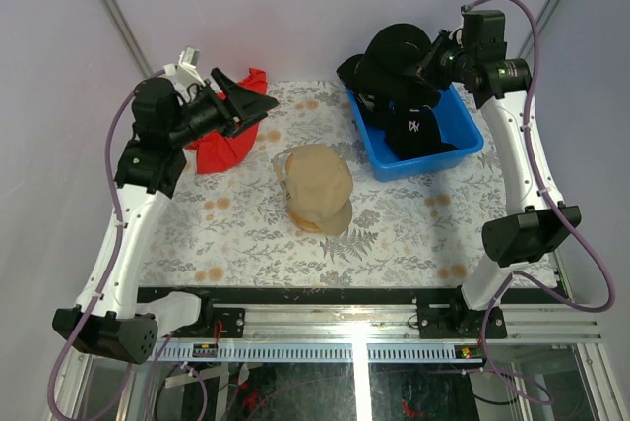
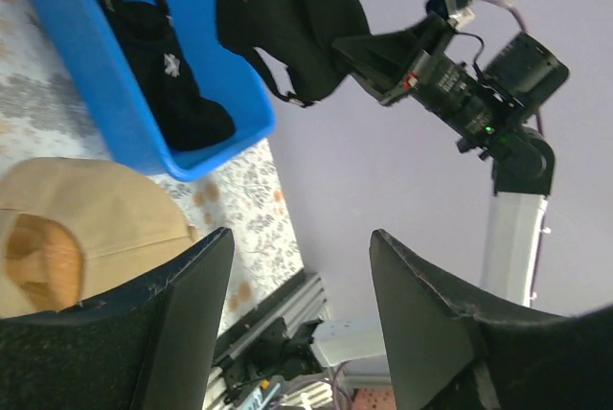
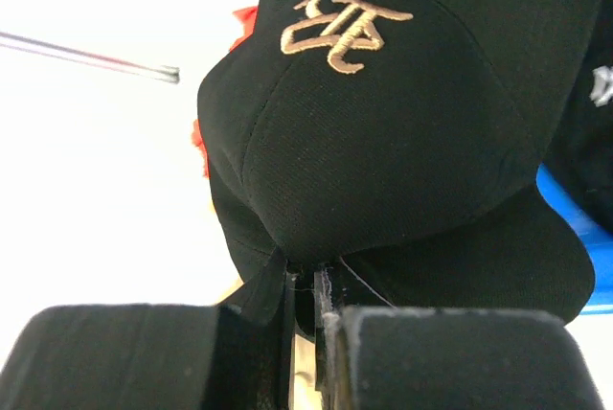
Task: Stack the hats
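The right gripper (image 1: 425, 59), at the upper right of the top view, pinches a black cap (image 1: 399, 52) with a gold emblem, held in the air above the blue bin (image 1: 438, 159), where another black cap (image 1: 413, 131) lies. The tan cap (image 1: 317, 187) sits mid-frame on the table (image 1: 246, 234). The left gripper (image 1: 239, 106), at the upper left over the red cloth (image 1: 215, 150), is partly open
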Controlling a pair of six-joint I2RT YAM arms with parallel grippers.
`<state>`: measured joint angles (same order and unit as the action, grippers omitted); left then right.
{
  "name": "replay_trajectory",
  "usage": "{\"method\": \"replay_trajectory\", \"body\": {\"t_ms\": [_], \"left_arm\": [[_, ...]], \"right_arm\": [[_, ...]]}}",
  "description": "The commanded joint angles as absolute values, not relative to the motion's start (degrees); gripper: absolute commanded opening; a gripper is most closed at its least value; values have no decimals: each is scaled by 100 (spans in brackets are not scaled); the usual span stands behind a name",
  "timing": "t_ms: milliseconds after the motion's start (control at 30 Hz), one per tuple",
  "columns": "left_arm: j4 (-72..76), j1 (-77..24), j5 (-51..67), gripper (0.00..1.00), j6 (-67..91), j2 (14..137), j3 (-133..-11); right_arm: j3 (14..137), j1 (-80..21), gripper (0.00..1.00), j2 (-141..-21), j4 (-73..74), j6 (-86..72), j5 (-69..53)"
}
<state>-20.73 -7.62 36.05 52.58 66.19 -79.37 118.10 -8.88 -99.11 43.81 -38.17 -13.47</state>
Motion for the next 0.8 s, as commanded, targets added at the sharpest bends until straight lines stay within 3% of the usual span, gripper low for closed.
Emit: {"method": "replay_trajectory", "body": {"t_ms": [0, 200, 433, 767], "left_arm": [[-1019, -1243, 3315, 59, 5961, 6608, -7681], [-625, -2225, 2017, 59, 6750, 6634, -7602], [-285, -3202, 1089, 61, 7338, 7151, -7771], [-303, -3551, 108, 64, 7043, 7452, -8234]], "right_arm": [[11688, -884, 0, -9568, 3652, -4849, -2449], [10707, -1027, 0, -8798, 2489, -5632, -2396], [10689, -1979, 0, -8647, 2380, -5481, -1498], [10650, -2540, 0, -8540, 2324, -5533, -1298]]}}
